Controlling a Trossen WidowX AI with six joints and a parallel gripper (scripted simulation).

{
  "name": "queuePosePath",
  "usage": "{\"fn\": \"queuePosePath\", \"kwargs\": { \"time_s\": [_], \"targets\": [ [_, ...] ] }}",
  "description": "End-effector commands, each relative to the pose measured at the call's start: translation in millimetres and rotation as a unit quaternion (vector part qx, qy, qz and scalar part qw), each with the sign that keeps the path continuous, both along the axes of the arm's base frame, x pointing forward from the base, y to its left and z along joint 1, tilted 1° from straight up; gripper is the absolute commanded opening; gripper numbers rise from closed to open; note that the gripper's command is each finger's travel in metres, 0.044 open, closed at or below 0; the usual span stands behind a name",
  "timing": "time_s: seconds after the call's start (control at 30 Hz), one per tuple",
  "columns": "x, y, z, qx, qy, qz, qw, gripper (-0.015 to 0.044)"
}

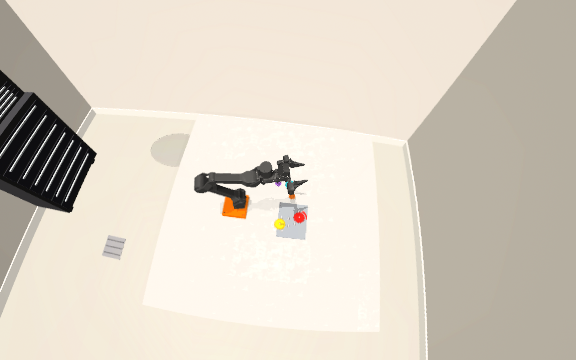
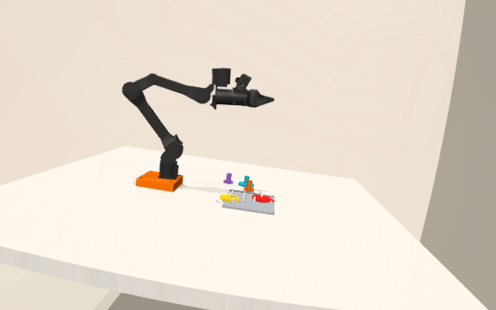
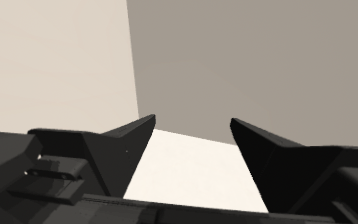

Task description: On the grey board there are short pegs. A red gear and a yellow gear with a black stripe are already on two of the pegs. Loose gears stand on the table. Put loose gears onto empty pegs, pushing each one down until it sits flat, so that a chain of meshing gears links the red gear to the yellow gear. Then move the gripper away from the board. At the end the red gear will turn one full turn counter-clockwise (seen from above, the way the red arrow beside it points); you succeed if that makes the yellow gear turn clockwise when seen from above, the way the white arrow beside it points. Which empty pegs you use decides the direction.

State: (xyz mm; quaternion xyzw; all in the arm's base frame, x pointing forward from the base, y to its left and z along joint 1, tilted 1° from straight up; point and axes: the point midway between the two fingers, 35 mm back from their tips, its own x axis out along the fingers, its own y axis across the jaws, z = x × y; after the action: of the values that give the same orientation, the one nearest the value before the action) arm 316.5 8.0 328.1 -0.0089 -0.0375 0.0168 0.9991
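Note:
The grey board [image 1: 294, 234] [image 2: 253, 211] lies on the table. The red gear [image 1: 301, 217] [image 2: 263, 199] is on its right part, the yellow gear [image 1: 277, 224] [image 2: 229, 198] at its left edge. Several short pale pegs stand on the board, one peg [image 2: 244, 197] between the two gears. Loose gears with upright handles stand behind the board: purple [image 1: 278, 183] [image 2: 228, 178], teal [image 2: 246, 181] and orange [image 1: 292, 196] [image 2: 249, 186]. My gripper [image 1: 306, 172] [image 2: 273, 100] [image 3: 192, 120] is open and empty, pointing level, high above the table. The arm partly hides the teal gear in the top view.
The arm's orange base [image 1: 235, 207] [image 2: 158, 181] stands on the table, left of the board. The arm reaches high over the table. A black slatted cabinet [image 1: 38, 150] is far left, off the table. The wrist view shows only walls, table and fingers.

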Motion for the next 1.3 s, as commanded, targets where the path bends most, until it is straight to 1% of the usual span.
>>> {"fn": "queuePosePath", "kwargs": {
  "time_s": [0.0,0.03,0.13,0.2,0.3,0.4,0.5,0.63,0.67,0.7,0.93,1.03,1.27],
  "targets": [
    [1.7,0.2,-2.2,0.006,0.007,0.001,1.0,0.0426],
    [6.7,0.8,-9.1,0.022,0.028,0.002,0.999,0.044],
    [29.8,4.6,-49.9,0.116,0.145,-0.003,0.983,0.044],
    [40.4,7.4,-79.8,0.18,0.226,-0.021,0.957,0.044],
    [47.7,11.4,-124.4,0.266,0.338,-0.067,0.9,0.044],
    [45.2,15.0,-166.5,0.338,0.435,-0.136,0.823,0.044],
    [34.5,18.0,-203.5,0.392,0.513,-0.224,0.73,0.044],
    [11.0,22.5,-242.0,0.429,0.579,-0.363,0.592,0.044],
    [5.5,23.2,-247.9,0.431,0.586,-0.392,0.563,0.044],
    [2.2,23.6,-251.1,0.431,0.59,-0.41,0.546,0.044],
    [0.5,27.9,-253.4,0.432,0.591,-0.416,0.54,0.044],
    [0.7,28.0,-266.0,0.432,0.591,-0.416,0.54,0.044],
    [0.9,28.0,-272.9,0.432,0.591,-0.416,0.54,0.044]
  ]
}}
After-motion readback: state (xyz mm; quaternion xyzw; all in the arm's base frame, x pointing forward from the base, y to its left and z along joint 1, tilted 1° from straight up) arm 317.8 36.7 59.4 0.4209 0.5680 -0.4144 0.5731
